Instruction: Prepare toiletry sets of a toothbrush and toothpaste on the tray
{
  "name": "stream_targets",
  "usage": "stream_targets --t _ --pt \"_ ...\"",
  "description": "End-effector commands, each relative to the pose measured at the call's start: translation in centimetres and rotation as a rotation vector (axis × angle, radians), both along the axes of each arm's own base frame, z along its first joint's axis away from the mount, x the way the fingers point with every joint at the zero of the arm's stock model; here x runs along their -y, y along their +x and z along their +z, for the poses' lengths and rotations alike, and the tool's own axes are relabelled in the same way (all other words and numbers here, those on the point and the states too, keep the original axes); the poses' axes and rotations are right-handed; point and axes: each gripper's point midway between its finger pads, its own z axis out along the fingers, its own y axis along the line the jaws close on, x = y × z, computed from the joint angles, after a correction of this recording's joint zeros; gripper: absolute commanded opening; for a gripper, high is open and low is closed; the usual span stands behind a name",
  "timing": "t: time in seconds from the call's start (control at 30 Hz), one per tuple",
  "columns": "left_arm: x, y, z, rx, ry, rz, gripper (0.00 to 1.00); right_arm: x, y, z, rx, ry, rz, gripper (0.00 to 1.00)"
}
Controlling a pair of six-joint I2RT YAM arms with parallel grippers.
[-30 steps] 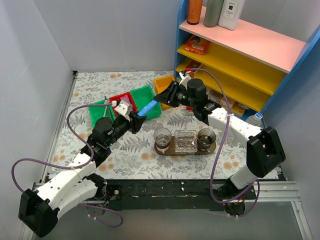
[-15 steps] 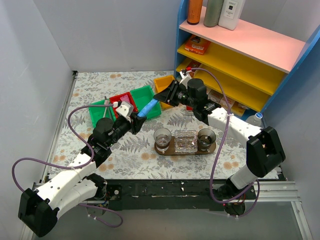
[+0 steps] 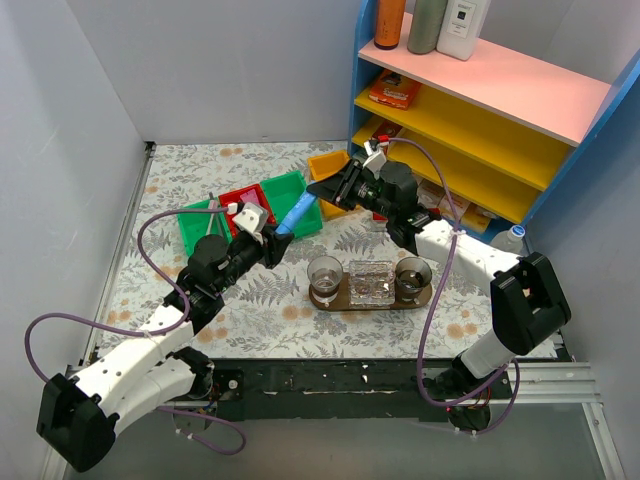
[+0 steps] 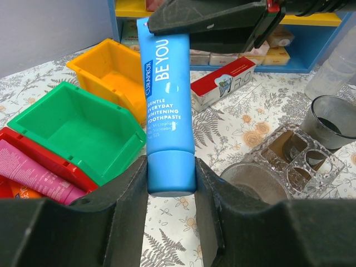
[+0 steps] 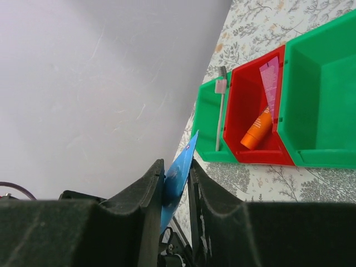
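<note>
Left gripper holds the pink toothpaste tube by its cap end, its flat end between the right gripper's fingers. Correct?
Not pink: the left wrist view shows the left gripper holding a blue tube. The pink tube lies in the red bin. The rest stands.

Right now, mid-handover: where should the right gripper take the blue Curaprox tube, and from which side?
Probably the flat crimped tail, coming from the end opposite the left gripper, which clamps the cap end. The Curaprox tube thins to a blade there, so pads suit its broad faces. The tail sits between the right gripper's fingers.
</note>
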Motion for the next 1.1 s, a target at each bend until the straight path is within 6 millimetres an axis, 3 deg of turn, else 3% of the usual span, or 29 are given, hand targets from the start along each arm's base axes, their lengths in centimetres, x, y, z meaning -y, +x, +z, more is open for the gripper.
stream_targets --t 0.0,0.13,0.33,0.5,0.7,0.83,1.07 --pt "1.2 -0.8 1.5 0.023 -0.031 -0.062 0.36 0.4 -0.4 4.7 0.136 0.105 -0.012 0.01" --pt "1.0 -0.7 1.6 0.02 -0.037 -0.05 0.53 0.6 -0.5 5.0 0.151 0.115 -0.022 0.01" --pt "0.9 -0.5 1.7 0.013 -0.049 -0.031 0.59 0.8 -0.3 5.4 0.186 0.115 -0.034 0.01" --pt "0.4 0.0 1.9 0.002 -0.066 0.015 0.7 0.8 0.1 5.8 0.251 0.101 -0.04 0.01" --pt "-0.4 0.6 3.0 -0.018 -0.132 0.075 0.98 1.6 0.0 8.2 0.418 0.01 -0.05 0.01" --pt "-1.3 1.1 4.0 -0.044 -0.22 0.065 0.98 3.7 -0.8 11.3 0.56 -0.064 -0.093 0.01" --pt "-2.1 3.5 3.7 -0.16 -0.301 0.021 0.98 9.5 -2.4 13.8 0.732 -0.199 -0.116 0.01"
